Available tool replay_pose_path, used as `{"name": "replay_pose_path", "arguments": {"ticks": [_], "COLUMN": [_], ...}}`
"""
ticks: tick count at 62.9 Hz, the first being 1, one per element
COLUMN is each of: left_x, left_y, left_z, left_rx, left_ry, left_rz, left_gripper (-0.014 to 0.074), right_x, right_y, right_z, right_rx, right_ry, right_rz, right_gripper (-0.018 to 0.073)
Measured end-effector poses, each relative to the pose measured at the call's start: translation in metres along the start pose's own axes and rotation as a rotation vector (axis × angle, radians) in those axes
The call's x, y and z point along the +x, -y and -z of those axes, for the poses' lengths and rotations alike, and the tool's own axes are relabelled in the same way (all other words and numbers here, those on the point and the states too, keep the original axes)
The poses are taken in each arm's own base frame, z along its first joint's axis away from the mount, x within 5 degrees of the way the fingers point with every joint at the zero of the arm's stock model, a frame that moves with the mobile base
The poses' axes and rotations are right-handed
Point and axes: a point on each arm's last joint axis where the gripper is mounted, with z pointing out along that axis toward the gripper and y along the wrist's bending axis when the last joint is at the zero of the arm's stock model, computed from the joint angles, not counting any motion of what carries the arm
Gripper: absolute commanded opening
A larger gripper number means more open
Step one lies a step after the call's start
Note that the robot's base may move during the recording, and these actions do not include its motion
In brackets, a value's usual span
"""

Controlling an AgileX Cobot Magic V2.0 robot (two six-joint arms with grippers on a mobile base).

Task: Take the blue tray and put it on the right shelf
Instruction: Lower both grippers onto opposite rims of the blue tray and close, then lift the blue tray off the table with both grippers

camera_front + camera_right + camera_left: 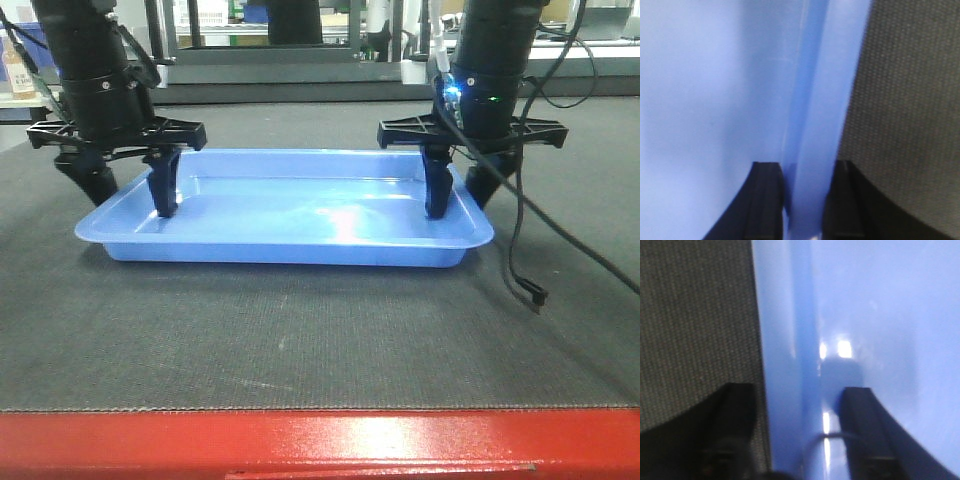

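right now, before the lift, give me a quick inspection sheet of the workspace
surface: dark woven mat, flat, with a red front edge
job's things: blue tray lying flat on the mat, empty; shelf not clearly in view
clutter: nothing seen
grippers: left tool open, straddling the tray's left rim; right tool looks closed on the right rim
cables: black cable trails from the right arm down onto the mat beside the tray
surroundings: grey frames behind, too blurred to identify
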Motion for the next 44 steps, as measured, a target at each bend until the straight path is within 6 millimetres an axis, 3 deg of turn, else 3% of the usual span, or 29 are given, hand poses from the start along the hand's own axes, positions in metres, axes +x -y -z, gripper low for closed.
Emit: {"name": "replay_pose_path", "arguments": {"ticks": [4, 15, 26, 34, 44], "left_x": [0.0, -0.002, -0.001, 0.0, 0.011], "left_y": [0.0, 0.0, 0.001, 0.002, 0.004], "left_z": [0.0, 0.002, 0.016, 0.054, 0.118], "left_rx": [-0.001, 0.025, 0.037, 0.046, 0.062], "left_ry": [0.005, 0.02, 0.022, 0.073, 0.148], "left_rz": [-0.001, 0.058, 0.086, 0.085, 0.081], "left_gripper": [-0.006, -0.0042, -0.0041, -0.0041, -0.0041], "right_x": [-0.001, -0.001, 0.0, 0.001, 0.016], "right_y": [0.0, 0.001, 0.001, 0.001, 0.003], "right_z": [0.001, 0.0, 0.02, 0.056, 0.103], "right_rx": [-0.002, 0.003, 0.008, -0.005, -0.022], "right_ry": [0.002, 0.0, 0.023, 0.069, 0.142], "right_rz": [-0.003, -0.008, -0.011, -0.011, -0.012], "right_gripper": [0.006, 0.0057, 0.0057, 0.0057, 0.0057]}}
